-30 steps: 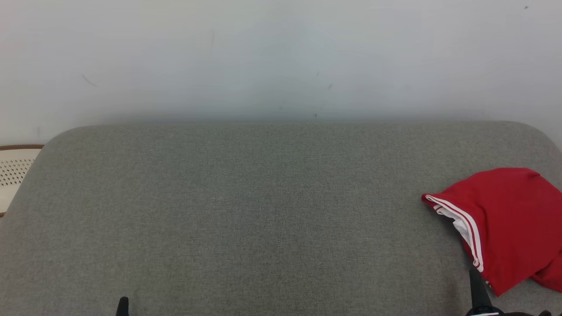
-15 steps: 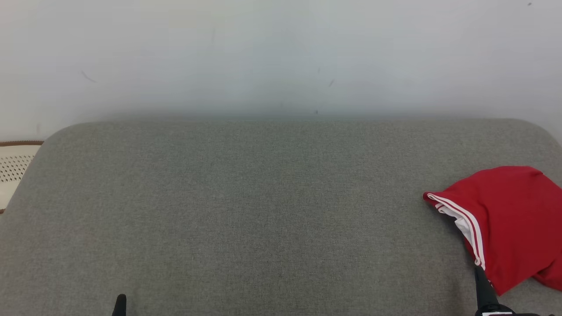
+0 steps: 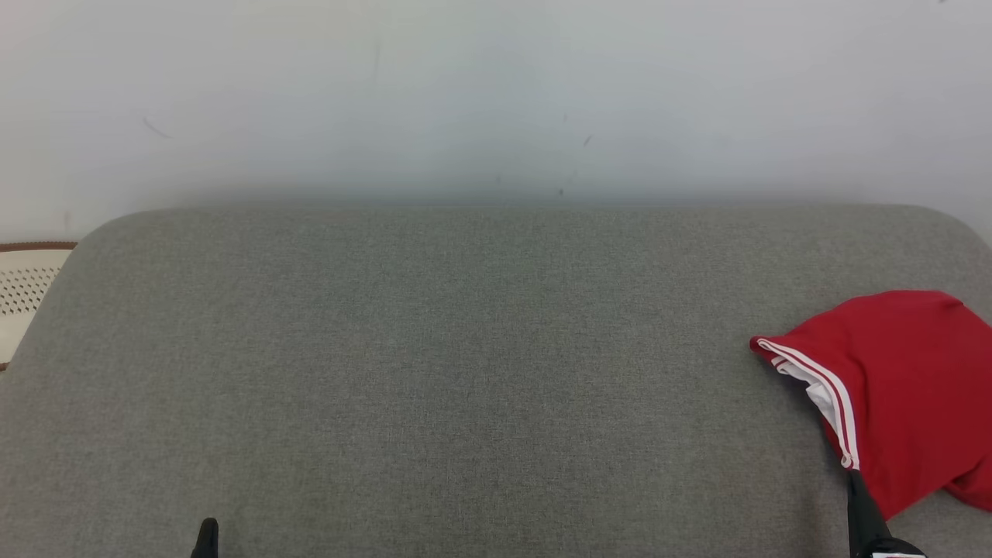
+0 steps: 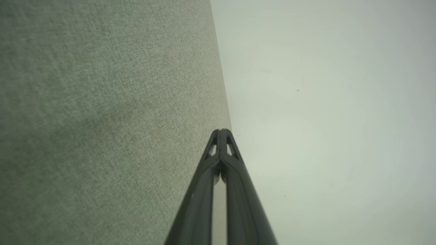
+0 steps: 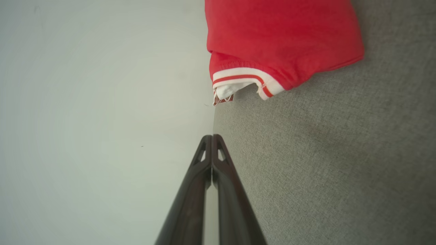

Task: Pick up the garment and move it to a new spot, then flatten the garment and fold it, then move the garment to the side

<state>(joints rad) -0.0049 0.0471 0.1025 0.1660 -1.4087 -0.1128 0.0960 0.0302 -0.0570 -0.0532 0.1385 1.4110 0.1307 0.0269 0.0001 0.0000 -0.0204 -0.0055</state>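
As found on and about the grey cushion [image 3: 465, 349], listed item by item.

Red garment [image 3: 907, 387]: bunched in a loose bundle at the cushion's right end. White-striped trim turned toward the cushion's middle, white lining showing at the opening. Far side cut off by the frame edge.

Right gripper [image 3: 855, 484]: at the cushion's front edge, right end. Fingers pressed together to the tips, holding nothing. Tips just beside the garment's near corner; contact with the cloth: cannot tell.

Left gripper [image 3: 206, 535]: at the cushion's front edge, toward the left end. Pinched fully closed, empty, well apart from the garment.

Cream perforated object [image 3: 19, 298]: off the cushion's left end, brown-rimmed, partly out of frame.

Pale wall [image 3: 496, 93]: behind the cushion's back edge.

Status, as judged: not flattened, not spread. Impossible to settle whether awaiting a first pick or already set aside.

Risks, as judged:
- Shoving instead of catching, if driven into the bundle with fingers closed; possible slide off the cushion's right end.
- Lifting one layer only, if pinched by the striped trim alone; trailing and twisting of the rest.
- Snagging upholstery together with cloth, if pressed too deep into the soft cushion.
- Uneven spreading, given the long reach across the cushion for the left gripper.
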